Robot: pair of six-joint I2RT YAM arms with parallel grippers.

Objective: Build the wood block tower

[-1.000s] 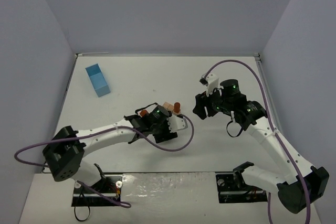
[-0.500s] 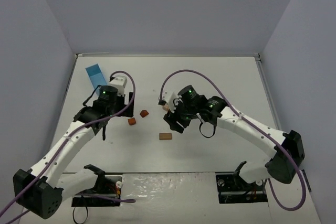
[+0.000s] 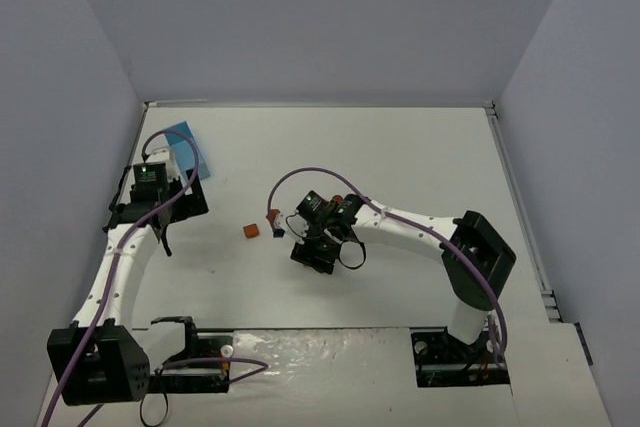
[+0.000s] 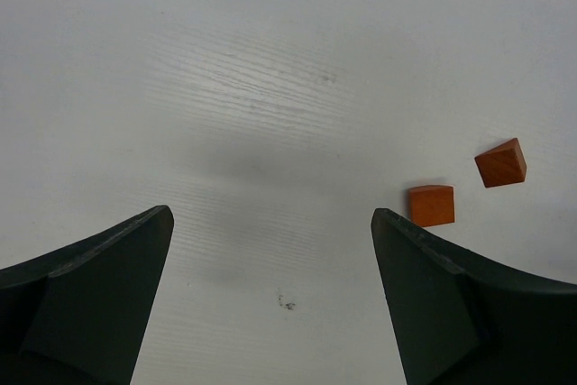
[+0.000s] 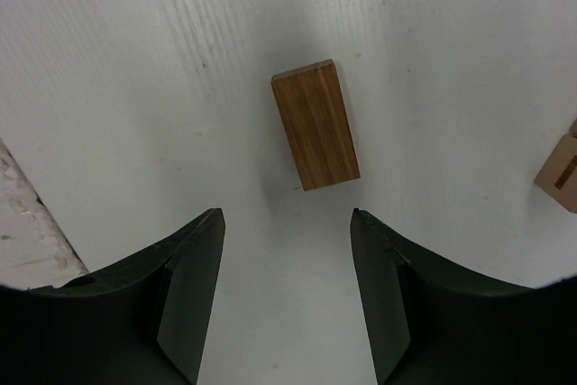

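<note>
Jaws of the left gripper (image 4: 270, 223) stand wide apart over the table (image 4: 270, 60); the right gripper (image 5: 287, 215), also apart, hovers above a flat brown block (image 5: 315, 123).

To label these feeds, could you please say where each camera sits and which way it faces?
Top: above, behind the arms, facing down at the table; both arms show.
Left wrist: faces down at two reddish blocks; open left gripper shows.
Right wrist: faces down at a brown plank; open right gripper shows.
Shared: top also shows the reddish blocks.
</note>
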